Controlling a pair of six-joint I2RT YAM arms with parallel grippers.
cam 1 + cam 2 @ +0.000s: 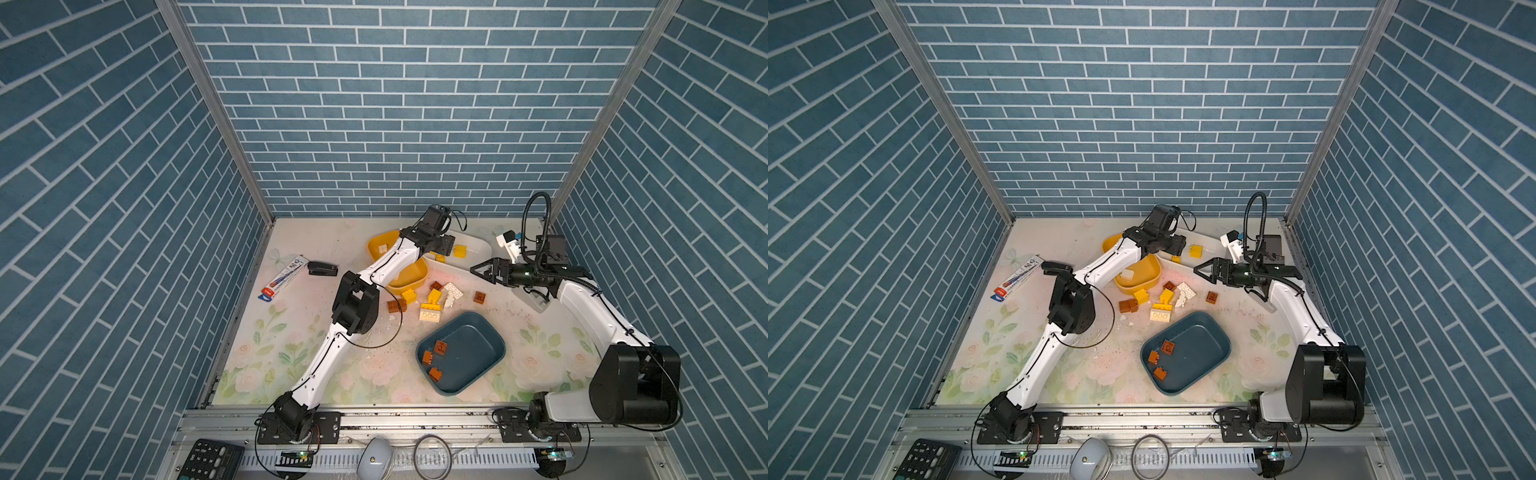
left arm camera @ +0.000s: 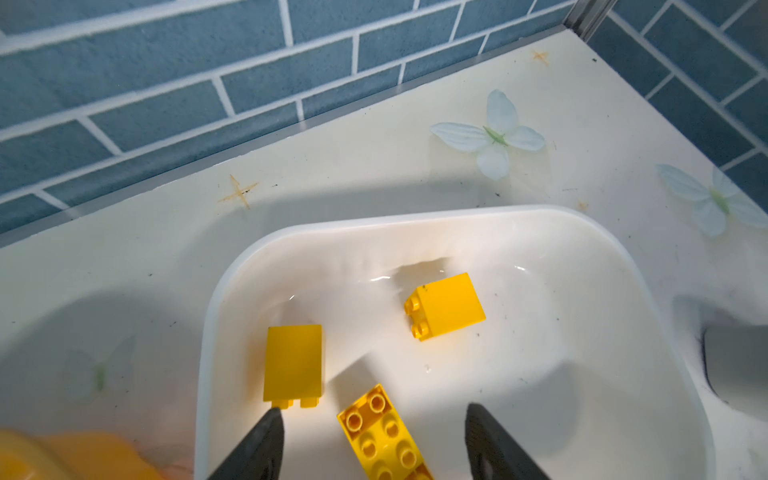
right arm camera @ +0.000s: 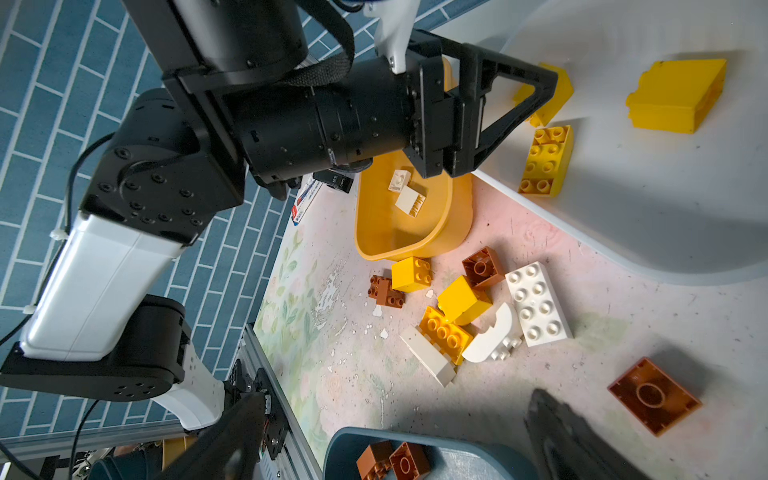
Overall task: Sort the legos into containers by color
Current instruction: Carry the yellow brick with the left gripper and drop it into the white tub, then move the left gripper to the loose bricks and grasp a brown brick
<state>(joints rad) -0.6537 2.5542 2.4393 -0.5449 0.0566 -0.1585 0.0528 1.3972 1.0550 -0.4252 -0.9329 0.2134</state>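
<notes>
My left gripper (image 2: 374, 408) hangs open over the white tub (image 2: 374, 220), which holds three yellow legos. One, a long yellow brick (image 2: 382, 436), lies under the jaws without touching either. My right gripper (image 1: 478, 270) stands open and empty above the table, beside the white tub (image 1: 482, 245). The yellow tub (image 1: 376, 245) holds white legos (image 3: 409, 193). Three brown legos (image 1: 434, 357) lie in the teal tub (image 1: 478, 345). Between the tubs lies a loose pile of yellow, white and brown legos (image 1: 432, 299), with a single brown brick (image 1: 480, 297) to its right.
A black stapler (image 1: 322, 268) and a pen package (image 1: 286, 274) lie at the table's left. A white camera mount sits on my right arm's wrist, behind the gripper. The left arm's elbow (image 1: 355, 303) hangs over the table left of the pile.
</notes>
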